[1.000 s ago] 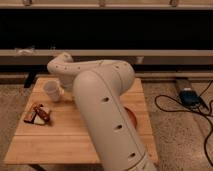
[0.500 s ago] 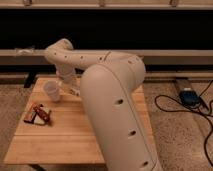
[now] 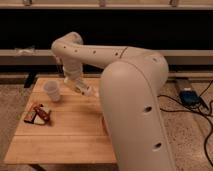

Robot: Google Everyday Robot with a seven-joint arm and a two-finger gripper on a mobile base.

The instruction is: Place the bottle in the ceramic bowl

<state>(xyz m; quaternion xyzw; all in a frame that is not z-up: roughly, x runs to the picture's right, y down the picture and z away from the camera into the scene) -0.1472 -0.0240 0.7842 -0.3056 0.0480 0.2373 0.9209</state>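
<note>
Camera view, arm [image 3: 132, 100] blocking right of table [image 3: 60, 137], end effector [image 3: 91, 92] seemingly beside white cup [image 3: 52, 91], grip unclear, packets [image 3: 37, 114] front-left

White cup [image 3: 52, 91], red-brown-and-white packets [image 3: 37, 114], pale wood table [image 3: 65, 142], cream claw [image 3: 90, 91] right of the cup.

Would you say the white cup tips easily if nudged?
Probably: the cup stands upright and tapers to a narrower base, so it may topple. Fallen, it would likely roll. The gripper is right of it, above the table.
</note>
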